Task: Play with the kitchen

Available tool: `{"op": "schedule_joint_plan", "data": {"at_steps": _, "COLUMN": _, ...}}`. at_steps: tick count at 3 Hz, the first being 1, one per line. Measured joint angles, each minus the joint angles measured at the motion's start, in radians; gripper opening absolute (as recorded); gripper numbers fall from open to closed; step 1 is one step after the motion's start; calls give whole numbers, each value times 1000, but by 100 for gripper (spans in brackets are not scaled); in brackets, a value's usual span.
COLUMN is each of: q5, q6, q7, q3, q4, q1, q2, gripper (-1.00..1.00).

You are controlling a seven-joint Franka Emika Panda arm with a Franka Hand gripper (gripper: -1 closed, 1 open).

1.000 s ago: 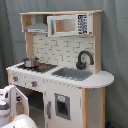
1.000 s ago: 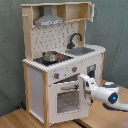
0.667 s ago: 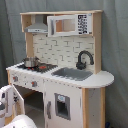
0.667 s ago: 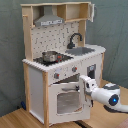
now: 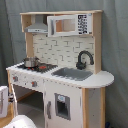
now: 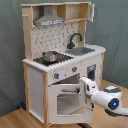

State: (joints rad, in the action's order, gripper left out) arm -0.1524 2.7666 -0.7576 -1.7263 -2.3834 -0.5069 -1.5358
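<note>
The arm is glossy white and rounded, with a blue-lit round button.

You see light wooden plank floor in second exterior view; large white and light-wood toy kitchen stands directly on it, upright, base flat on boards. In first exterior view, same kitchen hides most of surface beneath.

The kitchen stood upright, white and light wood, grey hood above, pot on the stovetop, black faucet by the sink.
</note>
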Motion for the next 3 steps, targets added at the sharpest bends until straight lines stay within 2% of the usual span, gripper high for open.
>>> {"op": "schedule_joint_plan", "data": {"at_steps": 1, "q5": 15, "q6": -93, "q7": -19, "q3": 6, "q4": 52, "q1": 10, "q2": 1, "gripper": -100}}
{"op": "schedule_joint_plan", "data": {"at_steps": 2, "q5": 50, "q6": -168, "q7": -50, "q3": 9, "q4": 99, "q1": 10, "q2": 1, "gripper": -100}}
{"op": "schedule_joint_plan", "data": {"at_steps": 3, "q5": 119, "q6": -209, "q7": -82, "q3": -4, "q4": 125, "q1": 9, "q2": 17, "gripper": -100}}
